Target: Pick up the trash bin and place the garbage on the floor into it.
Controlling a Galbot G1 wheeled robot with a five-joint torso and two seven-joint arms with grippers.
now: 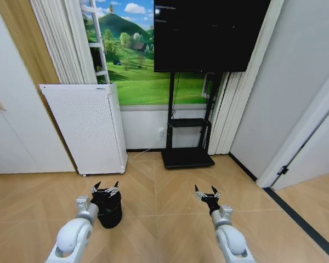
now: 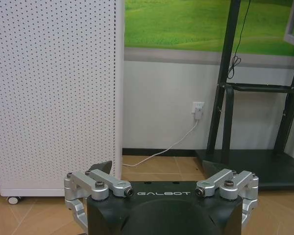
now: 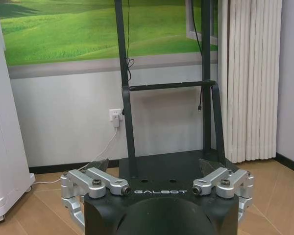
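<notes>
On herringbone wood floor [image 1: 164, 192], round black trash bin [image 1: 110, 211] under spread left claw [image 1: 105, 188]

The only readable lettering is the brand word "GALBOT", in pale capitals on the black housing between the silver finger linkages of the left gripper [image 2: 161, 166], at about six o'clock in the left wrist view. The same word "GALBOT" stands on the matching black housing of the right gripper [image 3: 157, 166], again at about six o'clock in the right wrist view.
</notes>
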